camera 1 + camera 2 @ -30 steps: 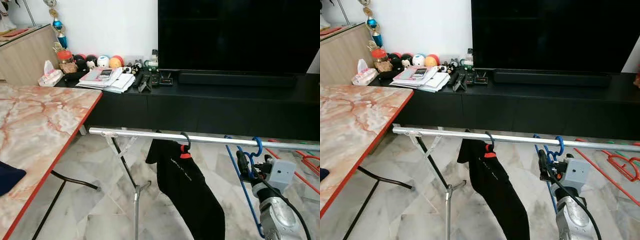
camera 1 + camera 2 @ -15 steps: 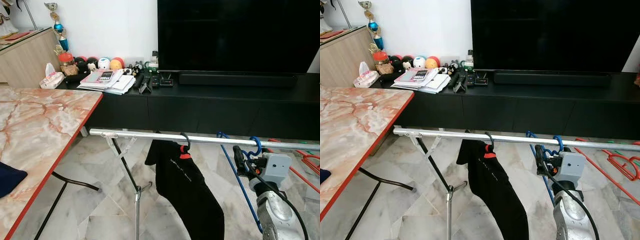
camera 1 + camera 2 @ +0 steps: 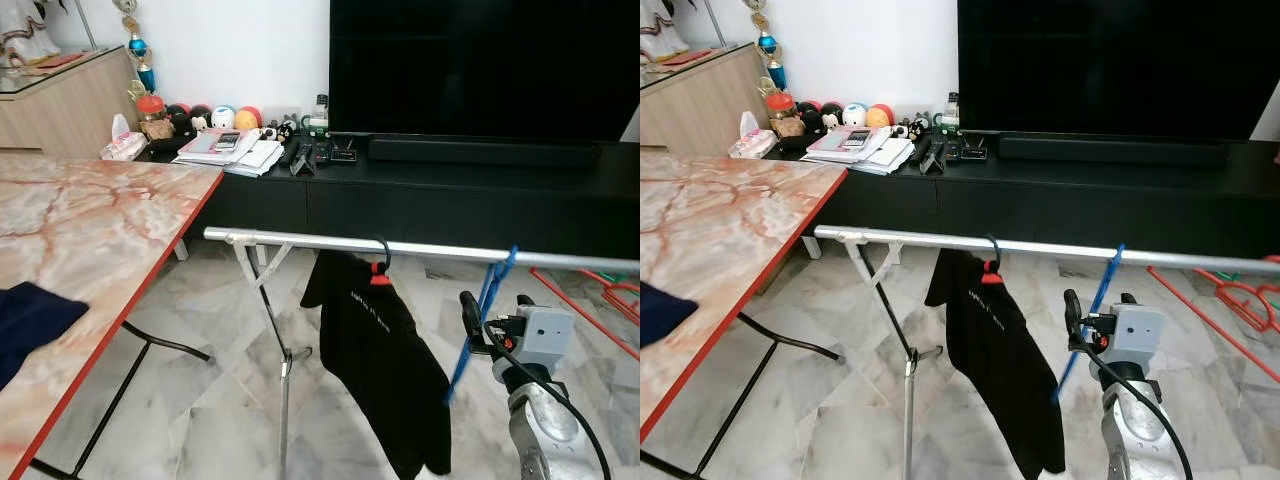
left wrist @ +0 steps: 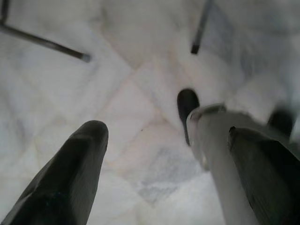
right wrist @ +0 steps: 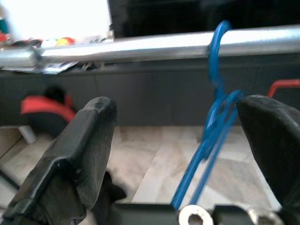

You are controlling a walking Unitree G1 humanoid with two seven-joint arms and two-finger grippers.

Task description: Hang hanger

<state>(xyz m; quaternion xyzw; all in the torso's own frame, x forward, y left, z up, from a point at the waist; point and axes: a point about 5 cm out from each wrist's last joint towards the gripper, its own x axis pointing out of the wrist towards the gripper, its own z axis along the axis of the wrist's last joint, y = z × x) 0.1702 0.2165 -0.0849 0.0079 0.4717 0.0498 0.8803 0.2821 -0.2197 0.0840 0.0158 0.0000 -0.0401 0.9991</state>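
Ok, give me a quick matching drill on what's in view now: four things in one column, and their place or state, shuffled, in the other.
Things:
1. blue hanger
2. black shirt
3. right gripper
4. red hangers

Places or states:
A. hanging from the rail, farthest right
B. open, just below the rail
C. hooked on the rail, bare
D. hanging from the rail on a black hook with a red collar

Pairs: 1-C, 2-D, 3-B, 4-A
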